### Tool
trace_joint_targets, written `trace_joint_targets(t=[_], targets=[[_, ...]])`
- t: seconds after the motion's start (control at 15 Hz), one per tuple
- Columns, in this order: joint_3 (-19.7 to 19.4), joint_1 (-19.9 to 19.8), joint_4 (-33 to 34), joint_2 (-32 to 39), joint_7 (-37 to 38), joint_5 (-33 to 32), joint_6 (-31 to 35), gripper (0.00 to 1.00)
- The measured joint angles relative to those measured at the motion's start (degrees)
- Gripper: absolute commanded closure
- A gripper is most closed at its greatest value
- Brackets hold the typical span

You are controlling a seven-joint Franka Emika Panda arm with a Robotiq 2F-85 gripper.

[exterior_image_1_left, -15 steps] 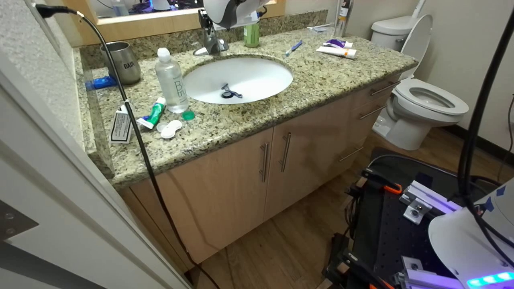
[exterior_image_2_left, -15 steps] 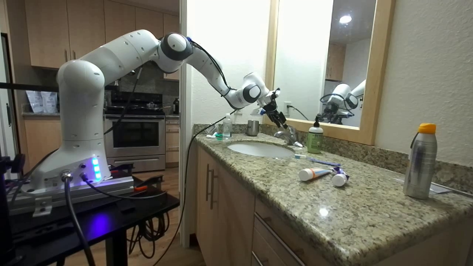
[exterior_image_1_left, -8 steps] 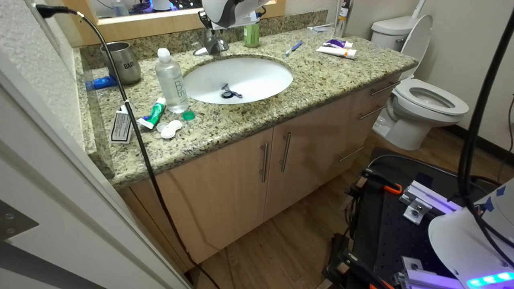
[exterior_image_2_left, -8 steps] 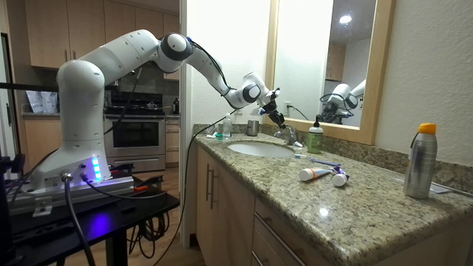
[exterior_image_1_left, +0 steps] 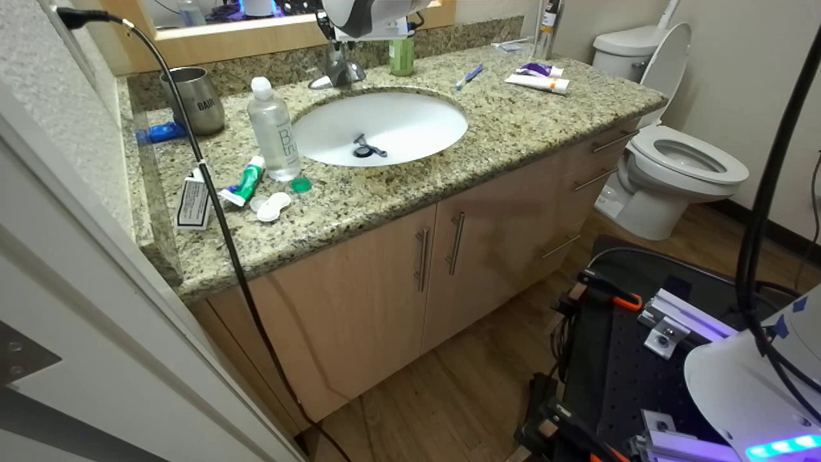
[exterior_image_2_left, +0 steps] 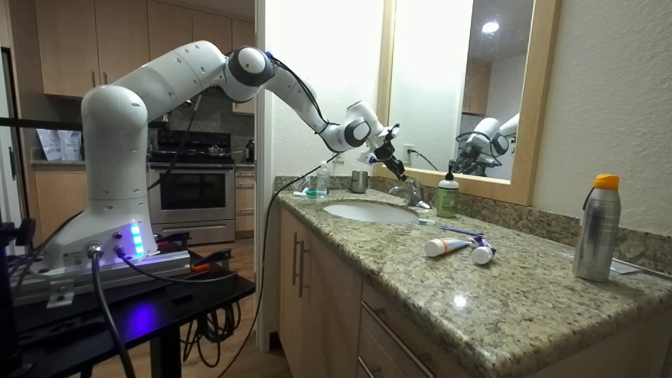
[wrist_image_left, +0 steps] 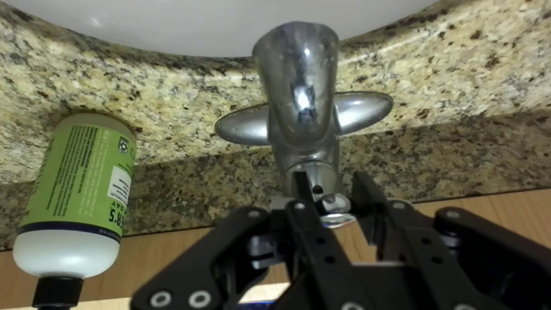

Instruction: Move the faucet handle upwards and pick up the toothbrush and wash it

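Observation:
The chrome faucet [wrist_image_left: 301, 86] stands behind the white oval basin [exterior_image_1_left: 410, 119]. In the wrist view the end of the faucet handle [wrist_image_left: 337, 204] sits between the two black fingers of my gripper [wrist_image_left: 331, 183], which is shut on it. An exterior view shows the gripper [exterior_image_2_left: 402, 176] coming down at a slant onto the top of the faucet [exterior_image_2_left: 412, 191]; there the handle is mostly hidden by the fingers. The toothbrush [exterior_image_1_left: 470, 76], with a blue handle, lies on the counter to one side of the basin, well apart from the gripper.
A green soap bottle [wrist_image_left: 82, 172] stands beside the faucet, close to the arm. The mirror [exterior_image_2_left: 436, 79] rises just behind. A clear bottle [exterior_image_1_left: 274, 131], a metal cup [exterior_image_1_left: 200, 106] and toothpaste tubes [exterior_image_1_left: 537, 83] stand or lie on the counter. A razor [exterior_image_1_left: 369, 145] lies in the basin.
The gripper's fingers have drawn together around the faucet handle. The hand has shifted only slightly; the toothbrush and the other things on the counter have stayed put.

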Motion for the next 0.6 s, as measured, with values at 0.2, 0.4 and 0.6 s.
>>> trace_joint_targets(t=[0.2,0.4,0.6], targets=[[2.9,-2.1,-0.1,-0.3,-0.1,2.9,3.6,0.93],[6.9,-4.5,-0.3,-2.2,-0.1,4.9,8.1,0.93],[12.4,-6.4,-0.5,-7.5,-2.5,8.5,12.7,0.45]])
